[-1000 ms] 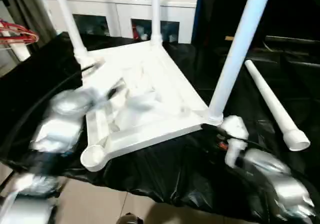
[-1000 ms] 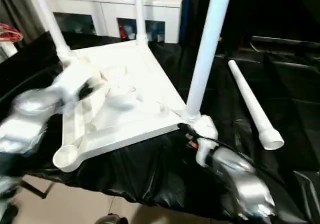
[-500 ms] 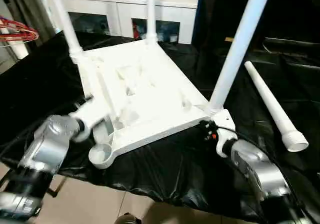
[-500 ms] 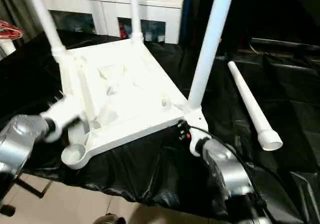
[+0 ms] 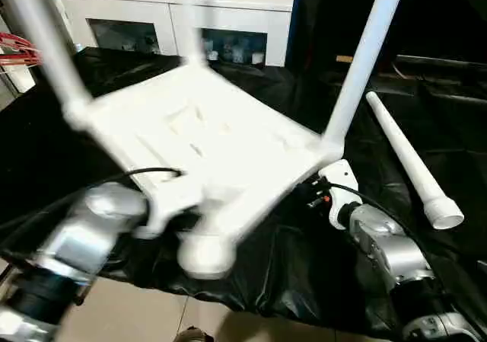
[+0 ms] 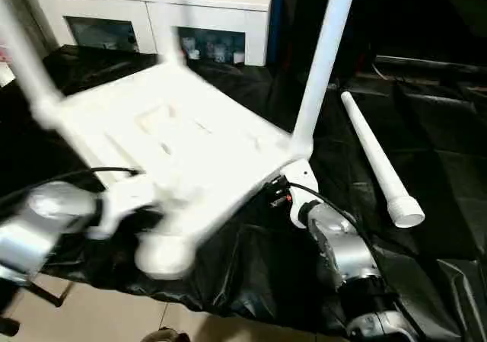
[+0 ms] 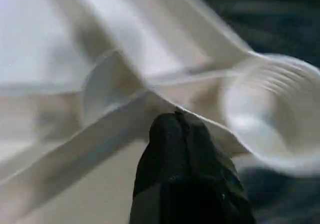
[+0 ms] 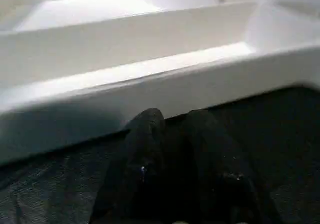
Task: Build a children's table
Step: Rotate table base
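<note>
Left arm (image 5: 84, 239) blurred at near-left edge of the black-draped bench (image 5: 304, 273). Left gripper (image 7: 176, 120) pinched shut on a rib of the top (image 5: 205, 140), right beside the empty corner socket (image 7: 272, 112); fingers (image 7: 165, 144) pressed together, rib edge caught at the tips. Cable (image 5: 106, 182) arcs from the arm across the top's near-left edge.

Top upside down, ribbed underside up, over the left half of the bench, heavily smeared; rib detail hard to read. Cannot tell whether the near socket corner (image 5: 204, 252) rests on the cloth or hangs past the bench's near edge. Left leg (image 5: 42, 49) blurred, upper end cut off by frame. Rear leg (image 5: 189, 22) almost washed out against the cabinet (image 5: 175, 14) behind. Right leg (image 5: 364, 60) upright in the right corner socket, top cut off.

Right gripper (image 8: 175, 121) just below that corner, on the cloth beside the top's side rail (image 8: 150, 92); fingers (image 8: 142, 154) close together, narrow gap, nothing seen between them, tips against the rail's outer side. Open or closed: cannot tell.

Fourth leg (image 5: 407, 155) loose, flat on the bench's right side, wide end toward the near edge, well apart from the top.
</note>
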### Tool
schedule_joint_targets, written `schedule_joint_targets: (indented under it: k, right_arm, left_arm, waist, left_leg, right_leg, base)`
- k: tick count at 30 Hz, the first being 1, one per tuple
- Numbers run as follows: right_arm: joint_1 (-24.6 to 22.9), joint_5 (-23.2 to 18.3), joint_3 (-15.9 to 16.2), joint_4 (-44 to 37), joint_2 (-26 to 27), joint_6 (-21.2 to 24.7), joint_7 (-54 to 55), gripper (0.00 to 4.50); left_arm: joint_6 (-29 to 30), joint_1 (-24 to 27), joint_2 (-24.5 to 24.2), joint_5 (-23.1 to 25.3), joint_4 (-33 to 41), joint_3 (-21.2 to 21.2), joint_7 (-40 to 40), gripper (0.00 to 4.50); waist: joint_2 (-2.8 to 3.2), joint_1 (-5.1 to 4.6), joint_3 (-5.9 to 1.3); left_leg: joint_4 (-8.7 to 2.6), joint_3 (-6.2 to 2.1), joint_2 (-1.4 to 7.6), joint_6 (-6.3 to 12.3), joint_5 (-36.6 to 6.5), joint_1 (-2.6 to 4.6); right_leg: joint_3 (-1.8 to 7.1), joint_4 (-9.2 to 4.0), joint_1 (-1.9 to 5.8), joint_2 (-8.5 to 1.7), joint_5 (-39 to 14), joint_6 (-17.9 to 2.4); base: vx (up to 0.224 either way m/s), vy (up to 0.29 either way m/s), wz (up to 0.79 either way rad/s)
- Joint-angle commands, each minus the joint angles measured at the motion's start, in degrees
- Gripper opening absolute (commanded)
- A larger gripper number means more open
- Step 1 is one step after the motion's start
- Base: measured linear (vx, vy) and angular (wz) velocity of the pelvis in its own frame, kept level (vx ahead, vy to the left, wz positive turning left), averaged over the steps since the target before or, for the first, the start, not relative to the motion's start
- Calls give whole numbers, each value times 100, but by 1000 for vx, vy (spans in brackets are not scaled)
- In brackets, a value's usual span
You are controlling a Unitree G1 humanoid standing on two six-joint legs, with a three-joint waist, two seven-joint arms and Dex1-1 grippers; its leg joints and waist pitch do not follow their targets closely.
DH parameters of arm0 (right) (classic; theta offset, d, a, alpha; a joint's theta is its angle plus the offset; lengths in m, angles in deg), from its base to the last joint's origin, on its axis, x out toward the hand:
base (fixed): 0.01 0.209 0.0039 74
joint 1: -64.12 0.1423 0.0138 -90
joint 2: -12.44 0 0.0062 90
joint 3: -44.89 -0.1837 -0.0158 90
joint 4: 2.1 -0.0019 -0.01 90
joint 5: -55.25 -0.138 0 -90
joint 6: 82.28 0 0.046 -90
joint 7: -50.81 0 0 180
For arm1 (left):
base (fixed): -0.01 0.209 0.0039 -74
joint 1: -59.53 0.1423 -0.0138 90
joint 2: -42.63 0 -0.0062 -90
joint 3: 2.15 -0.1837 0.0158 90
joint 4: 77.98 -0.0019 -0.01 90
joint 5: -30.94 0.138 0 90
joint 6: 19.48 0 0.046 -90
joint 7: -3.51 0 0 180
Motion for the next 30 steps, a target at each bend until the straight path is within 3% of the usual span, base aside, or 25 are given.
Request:
schedule_joint_targets:
  k: [1,4,7,8,9,10,11,13,14,15,16,20,21,23,30]
  right_arm:
    - [114,17,77,14,54,-94,1,60]
    - [101,38,51,23,80,-133,8,23]
    - [40,31,12,-44,83,-134,30,8]
    - [25,27,0,-64,81,-131,38,8]
    - [-7,20,-29,-106,72,-126,62,8]
    - [-34,13,-63,-160,53,-112,95,8]
    - [-76,-10,-126,-279,15,-66,139,8]
    - [-106,-35,-173,-380,-16,-23,158,8]
    - [-148,-21,-233,-548,-83,110,230,8]
    - [-175,-20,-304,-711,-150,301,301,8]
    - [-209,-60,-417,-945,-230,570,367,8]
    - [-233,-223,-673,-1422,-413,986,363,8]
    - [-206,-246,-741,-1519,-484,1057,362,23]
    - [-127,-225,-832,-1613,-605,1200,425,42]
    - [426,-56,-1158,-1400,-1062,1963,771,102]
  left_arm:
    - [36,-137,107,-3,49,-171,-33,0]
    - [-44,-281,479,102,-213,-306,-324,0]
    - [-121,-399,812,147,-502,-428,-546,0]
    - [-147,-425,900,158,-584,-442,-624,0]
    - [-217,-473,1049,203,-736,-477,-774,0]
    - [-302,-517,1176,244,-883,-499,-905,0]
    - [-446,-579,1310,321,-1100,-519,-1088,0]
    - [-539,-618,1376,376,-1243,-526,-1208,0]
    - [-623,-653,1438,402,-1362,-505,-1309,0]
    - [-702,-668,1481,383,-1407,-469,-1352,0]
    - [-820,-697,1532,360,-1442,-421,-1415,0]
    - [-987,-709,1634,115,-1219,-204,-1412,0]
    - [-1006,-711,1678,27,-1126,-105,-1438,0]
    - [-979,-728,1729,-72,-1010,10,-1460,33]
    - [-706,-726,1643,-471,-365,143,-1188,95]
  waist:
    - [-24,17,-366]
    - [-26,-7,-358]
    - [-31,-1,-362]
    - [-8,-4,-356]
    - [-28,6,-358]
    - [37,12,-352]
    - [51,7,-356]
    - [1,18,-357]
    - [-2,16,-365]
    - [56,3,-356]
    - [18,8,-364]
    - [23,24,-367]
    - [86,25,-367]
    - [49,10,-376]
    - [21,-2,-399]
  left_leg:
    - [-460,-90,206,-129,-1889,106]
    - [-460,-88,208,-121,-1910,101]
    - [-456,-89,206,-115,-1930,114]
    - [-451,-80,199,-115,-1964,122]
    - [-448,-89,202,-128,-1991,120]
    - [-451,-99,204,-144,-2038,123]
    - [-446,-97,205,-172,-2167,146]
    - [-449,-106,199,-158,-2280,150]
    - [-454,-115,201,-147,-2245,130]
    - [-458,-120,195,-151,-2246,116]
    - [-451,-118,198,-141,-2224,129]
    - [-438,-107,194,-83,-2101,124]
    - [-432,-112,192,-88,-2087,118]
    - [-431,-110,198,-84,-2055,112]
    - [-387,-77,173,-8,-1623,87]
  right_leg:
    - [295,-397,240,-358,-1778,-1049]
    - [294,-430,246,-351,-1954,-965]
    - [290,-439,241,-347,-1999,-946]
    - [292,-452,227,-338,-2040,-938]
    - [288,-461,237,-350,-2074,-921]
    - [287,-470,232,-351,-2115,-908]
    - [282,-492,211,-335,-2154,-865]
    - [274,-509,226,-342,-2282,-800]
    - [273,-499,244,-355,-2290,-790]
    - [266,-517,242,-342,-2344,-741]
    - [269,-516,243,-338,-2320,-723]
    - [272,-525,235,-344,-2402,-685]
    - [264,-517,232,-350,-2394,-710]
    - [254,-511,243,-338,-2239,-759]
    - [259,-440,279,-321,-1882,-903]
  base:
    - [0,0,0]
    - [0,0,0]
    - [0,0,0]
    - [0,0,0]
    - [0,0,0]
    - [0,0,0]
    - [0,0,0]
    - [0,0,0]
    - [0,0,0]
    - [0,0,0]
    - [0,0,0]
    - [0,0,0]
    - [0,0,0]
    - [0,0,0]
    - [0,0,0]
